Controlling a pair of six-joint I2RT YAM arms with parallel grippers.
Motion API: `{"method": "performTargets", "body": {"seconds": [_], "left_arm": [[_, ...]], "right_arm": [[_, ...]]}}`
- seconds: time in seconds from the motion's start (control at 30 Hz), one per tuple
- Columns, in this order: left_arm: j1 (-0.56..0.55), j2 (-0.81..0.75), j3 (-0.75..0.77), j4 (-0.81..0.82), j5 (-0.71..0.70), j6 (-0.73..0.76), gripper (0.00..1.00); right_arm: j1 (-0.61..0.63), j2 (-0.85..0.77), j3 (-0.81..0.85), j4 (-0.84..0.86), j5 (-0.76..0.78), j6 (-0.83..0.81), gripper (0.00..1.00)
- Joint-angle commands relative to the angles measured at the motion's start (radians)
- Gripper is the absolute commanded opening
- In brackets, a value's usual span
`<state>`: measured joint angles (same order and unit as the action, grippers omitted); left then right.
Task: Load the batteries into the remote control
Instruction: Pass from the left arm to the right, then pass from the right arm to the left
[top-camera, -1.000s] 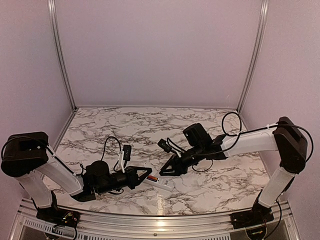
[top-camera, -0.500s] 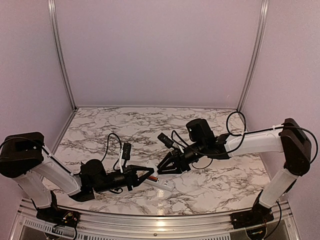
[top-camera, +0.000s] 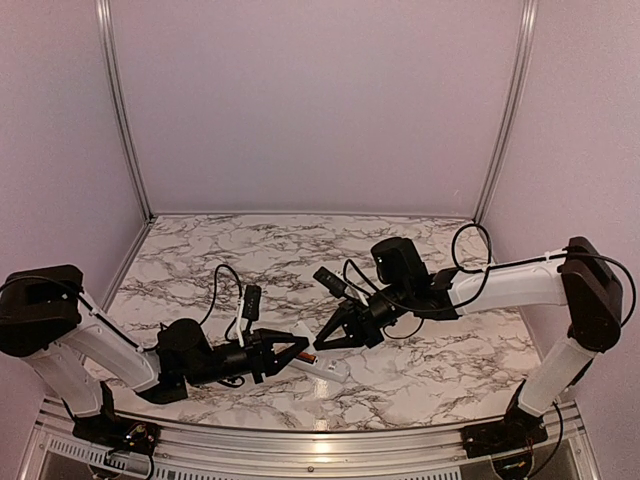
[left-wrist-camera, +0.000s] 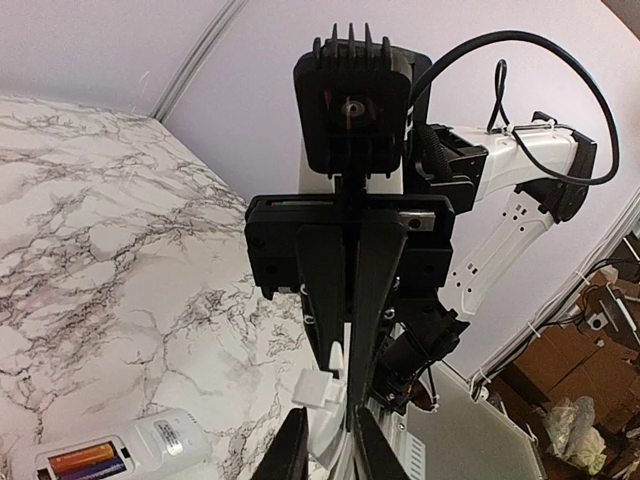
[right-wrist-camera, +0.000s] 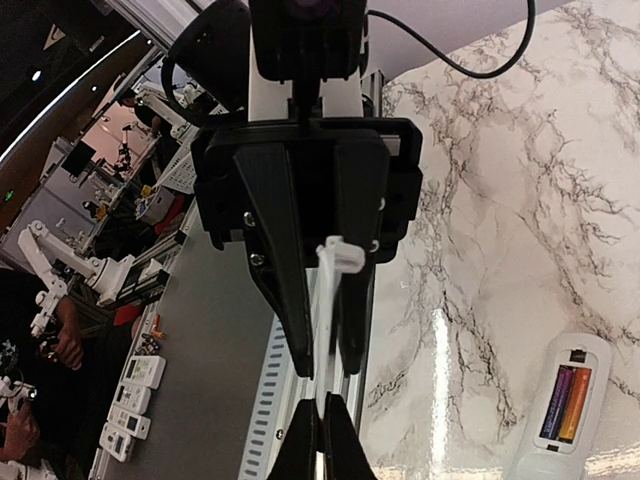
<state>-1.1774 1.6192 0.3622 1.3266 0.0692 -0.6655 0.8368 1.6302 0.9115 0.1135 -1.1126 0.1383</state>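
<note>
Where the remote control (left-wrist-camera: 165, 440) lay back-up on the marble table (left-wrist-camera: 100, 250), its open bay held both batteries (left-wrist-camera: 85, 463) side by side, one orange, one dark purple. Their print and the sticker (left-wrist-camera: 172, 434) beside the bay were too small to read. The right gripper (right-wrist-camera: 320, 420) pinched one end of a thin white strip (right-wrist-camera: 328, 320). The left gripper (left-wrist-camera: 328, 455) had its fingers flanking that strip, but they were opening and did not clamp it.
</note>
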Motion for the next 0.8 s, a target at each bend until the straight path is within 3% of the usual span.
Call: {"method": "performTargets", "body": {"seconds": [0.0,0.13,0.23,0.47,0.6,0.77], "left_arm": [[-0.002,-0.039,-0.006,0.021,-0.026,0.03,0.23],[-0.002,-0.125,-0.006,-0.122,-0.057,0.105,0.43],[-0.003,-0.259,0.019,-0.369,-0.091,0.199,0.5],[-0.001,-0.384,0.164,-0.89,-0.121,0.4,0.47],[0.006,-0.352,0.236,-1.033,-0.09,0.436,0.46],[0.027,-0.301,0.277,-1.069,0.005,0.438,0.47]], "right_arm": [[0.013,0.0,0.002,0.037,-0.024,0.03,0.0],[0.013,-0.007,-0.004,0.039,-0.005,0.052,0.0],[0.013,0.003,0.007,-0.015,0.008,0.039,0.0],[0.014,0.031,0.008,-0.048,0.002,0.033,0.0],[0.017,0.045,0.007,-0.047,-0.012,0.031,0.0],[0.019,0.054,0.009,-0.053,-0.031,0.027,0.0]]}}
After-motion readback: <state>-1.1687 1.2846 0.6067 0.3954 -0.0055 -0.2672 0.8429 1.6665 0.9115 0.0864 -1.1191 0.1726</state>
